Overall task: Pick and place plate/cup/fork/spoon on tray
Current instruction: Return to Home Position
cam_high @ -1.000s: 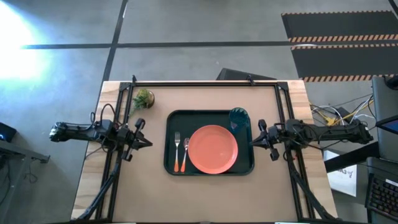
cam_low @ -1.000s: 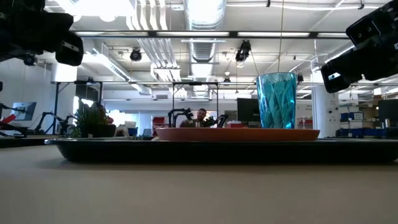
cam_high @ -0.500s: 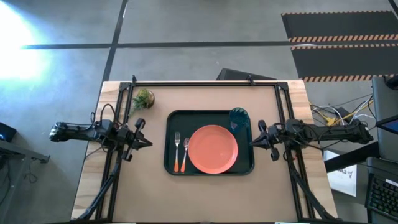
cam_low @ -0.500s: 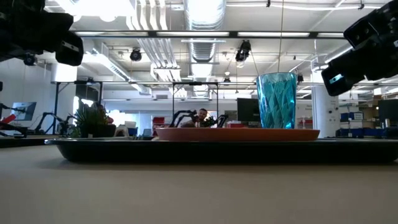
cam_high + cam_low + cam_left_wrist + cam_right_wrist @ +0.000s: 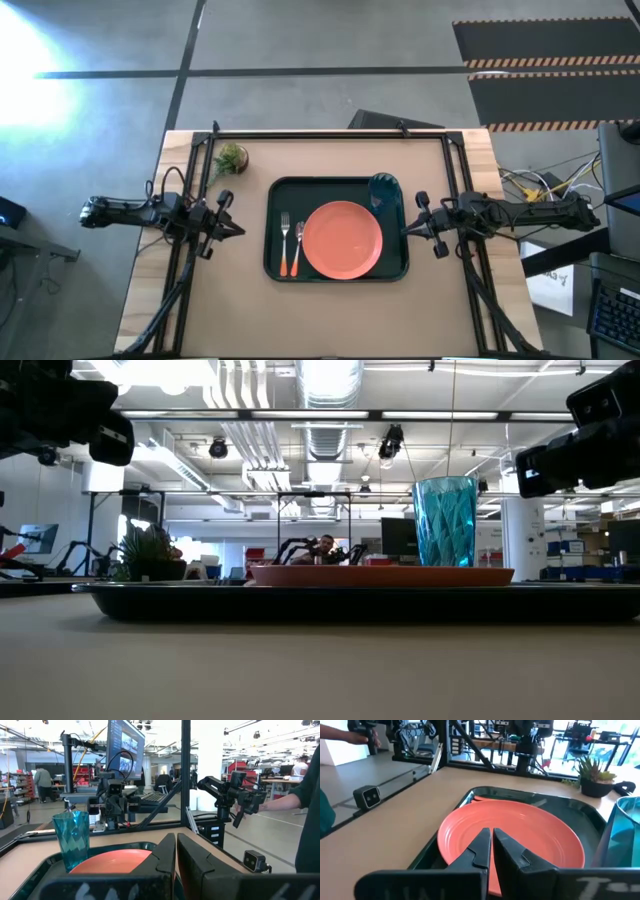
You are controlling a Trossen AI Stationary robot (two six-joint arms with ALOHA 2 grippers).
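Observation:
The dark tray (image 5: pixel 280 190) lies at the table's middle. The salmon plate (image 5: pixel 342 240) lies flat on it. The teal cup (image 5: pixel 385 190) stands upright in the tray's far right corner and shows in the low view (image 5: pixel 445 520). The fork (image 5: pixel 285 245) and the spoon (image 5: pixel 299 243) lie side by side on the tray, left of the plate, handles toward the near edge. My left gripper (image 5: pixel 238 229) hovers left of the tray, shut and empty (image 5: pixel 176 851). My right gripper (image 5: pixel 404 229) hovers at the tray's right rim, shut and empty (image 5: pixel 491 840).
A small green plant (image 5: pixel 229 158) stands at the table's far left, beyond the tray. Black frame rails (image 5: pixel 330 134) run along the far edge and both sides. Bare tabletop lies near the front edge. A person's sleeve (image 5: pixel 307 820) shows beyond the table's near edge.
My right gripper has turned a little beside the tray. The things on the tray have kept still.

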